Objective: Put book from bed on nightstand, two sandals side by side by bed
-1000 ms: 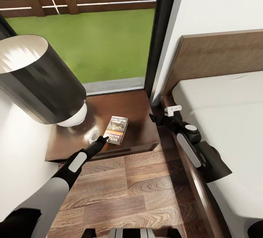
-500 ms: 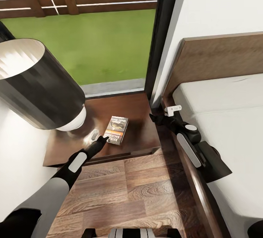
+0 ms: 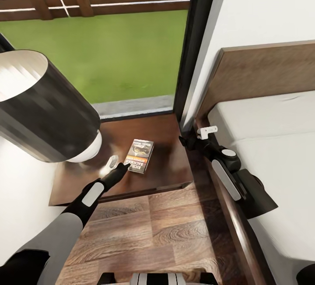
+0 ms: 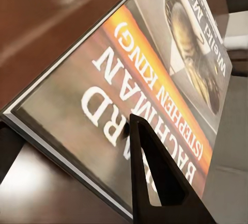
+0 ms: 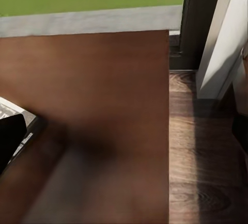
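Head view: I see the book held in my left pincer above the nightstand, face up, its long axis running from the front edge toward the window, slightly slanted toward the bed. My left pincer sits at the book's near-left corner, fingertips reaching past the cover edge; the book lies directly ahead of it and a little to the right. In the left wrist view one dark finger crosses the cover, and the book is clamped between the fingers, so I judge this pincer closed on it, though the gap itself is not clearly shown. The right pincer hangs between nightstand and bed frame, beside the book's far-right end; I cannot tell whether it is parted or closed. The left arm is the nearer. I judge the book leg not yet done; the next move is to set the book down on the nightstand and release it.
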